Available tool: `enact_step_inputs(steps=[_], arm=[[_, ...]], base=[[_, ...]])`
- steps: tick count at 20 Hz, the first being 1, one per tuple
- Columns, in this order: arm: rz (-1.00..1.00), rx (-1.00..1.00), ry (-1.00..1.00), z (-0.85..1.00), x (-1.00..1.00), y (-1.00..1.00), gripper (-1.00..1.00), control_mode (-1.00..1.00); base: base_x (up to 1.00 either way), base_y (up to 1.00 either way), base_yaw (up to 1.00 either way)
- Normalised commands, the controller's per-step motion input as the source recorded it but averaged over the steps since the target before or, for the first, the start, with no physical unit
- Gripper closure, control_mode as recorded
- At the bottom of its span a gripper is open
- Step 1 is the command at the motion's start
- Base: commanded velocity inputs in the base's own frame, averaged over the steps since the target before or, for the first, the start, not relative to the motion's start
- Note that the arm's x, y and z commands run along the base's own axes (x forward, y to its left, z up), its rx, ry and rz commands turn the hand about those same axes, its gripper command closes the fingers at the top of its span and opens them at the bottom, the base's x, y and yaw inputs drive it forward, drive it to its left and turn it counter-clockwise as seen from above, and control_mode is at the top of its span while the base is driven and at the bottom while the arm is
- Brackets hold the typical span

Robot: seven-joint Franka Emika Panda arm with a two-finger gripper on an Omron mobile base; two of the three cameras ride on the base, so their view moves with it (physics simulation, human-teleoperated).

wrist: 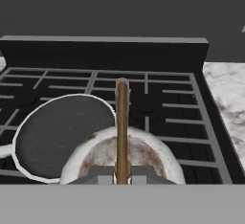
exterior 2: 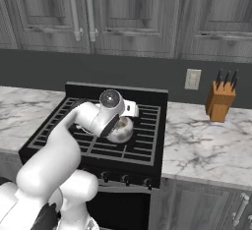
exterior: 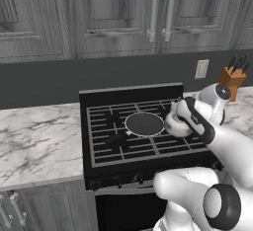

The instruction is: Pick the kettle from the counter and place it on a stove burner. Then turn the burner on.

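Note:
The shiny silver kettle (exterior: 173, 125) (exterior 2: 122, 130) (wrist: 150, 152) is at the right half of the stove, over the black grate of a stove burner (exterior: 168, 145) (exterior 2: 139, 145) (wrist: 178, 117). I cannot tell whether it rests on the bars or hangs just above them. My gripper (exterior: 181, 117) (exterior 2: 121, 121) (wrist: 122, 174) comes down from above and is shut on the kettle's thin arched handle, which runs straight up the hand view between the fingertips. The white marble counter (exterior: 34, 141) (exterior 2: 206, 145) (wrist: 226, 88) flanks the stove on both sides.
A round flat dark pan with a pale rim (exterior: 144, 124) (wrist: 56, 134) lies on the grate just left of the kettle. A wooden knife block (exterior: 232, 79) (exterior 2: 220, 101) stands at the back right of the counter. Stove knobs (exterior 2: 125, 179) line the front panel.

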Motion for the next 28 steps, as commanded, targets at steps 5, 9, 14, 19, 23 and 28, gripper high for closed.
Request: enact_step_inputs(steps=[5, 9, 14, 19, 23, 28], arm=[[0.00, 0.00, 0.00, -0.07, 0.18, -0.06, 1.00, -1.00], [0.01, 0.00, 0.00, -0.05, 0.18, -0.15, 1.00, -1.00], [0.05, 0.00, 0.00, -0.06, 0.00, -0.25, 1.00, -1.00], [0.03, 0.00, 0.01, -0.07, 0.00, -0.11, 1.00, -1.00], [0.00, 0.00, 0.05, -0.04, 0.04, 0.00, 1.00, -1.00], [0.00, 0.00, 0.04, -0.03, 0.03, 0.00, 1.00, -1.00]], base=[[0.00, 0.00, 0.00], [0.00, 0.00, 0.00], [0.00, 0.00, 0.00], [0.00, 0.00, 0.00], [0.00, 0.00, 0.00], [0.00, 0.00, 0.00]])
